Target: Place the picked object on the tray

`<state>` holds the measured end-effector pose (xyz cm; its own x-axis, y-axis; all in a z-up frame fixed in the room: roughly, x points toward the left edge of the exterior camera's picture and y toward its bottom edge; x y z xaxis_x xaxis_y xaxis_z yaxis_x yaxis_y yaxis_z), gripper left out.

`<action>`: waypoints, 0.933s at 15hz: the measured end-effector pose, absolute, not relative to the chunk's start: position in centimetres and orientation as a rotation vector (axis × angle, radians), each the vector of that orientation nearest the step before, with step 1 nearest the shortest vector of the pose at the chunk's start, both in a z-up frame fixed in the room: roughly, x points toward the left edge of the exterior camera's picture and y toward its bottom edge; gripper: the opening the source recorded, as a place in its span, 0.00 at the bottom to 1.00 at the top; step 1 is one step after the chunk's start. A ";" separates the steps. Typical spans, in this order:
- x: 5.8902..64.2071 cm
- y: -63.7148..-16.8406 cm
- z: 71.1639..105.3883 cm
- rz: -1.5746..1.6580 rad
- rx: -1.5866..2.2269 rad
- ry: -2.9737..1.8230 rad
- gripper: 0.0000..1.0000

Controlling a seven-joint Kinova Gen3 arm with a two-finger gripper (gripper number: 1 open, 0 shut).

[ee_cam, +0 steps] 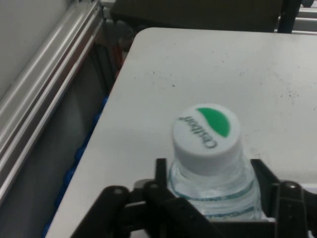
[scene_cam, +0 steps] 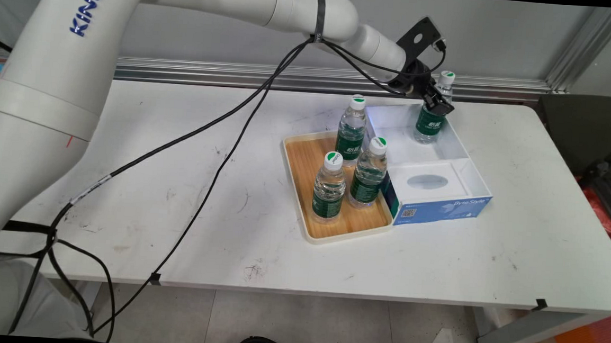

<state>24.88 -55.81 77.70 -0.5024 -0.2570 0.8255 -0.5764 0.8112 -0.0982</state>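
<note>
My gripper [scene_cam: 438, 101] is shut on the neck of a clear water bottle [scene_cam: 431, 118] with a green label and a white cap. That bottle stands upright at the far end of a white and blue open box [scene_cam: 458, 149]; whether its base touches the box floor I cannot tell. In the hand view the bottle [ee_cam: 210, 163] sits between the two black fingers [ee_cam: 161, 173], its cap marked green and white. Three more bottles [scene_cam: 351, 132], [scene_cam: 370, 171], [scene_cam: 329, 188] stand upright on a wooden tray [scene_cam: 306, 166] just left of the box.
The tray and box sit side by side at the table's middle right. Black cables [scene_cam: 222, 150] hang from the arm across the left half of the table. A metal rail [scene_cam: 290, 78] runs along the back edge. A dark chair [scene_cam: 589, 130] stands beyond the right end.
</note>
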 end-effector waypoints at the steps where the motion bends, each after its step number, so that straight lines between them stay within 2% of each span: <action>1: 24.8 -55.8 77.8 0.454 0.612 -2.108 0.00; 7: 25.1 -55.7 80.1 0.454 0.603 -2.093 0.00; 14: 26.6 -54.3 84.5 0.480 0.581 -2.106 0.00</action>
<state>26.55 -54.33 84.53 -0.5087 -0.2267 0.8306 -0.5643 0.8164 -0.1228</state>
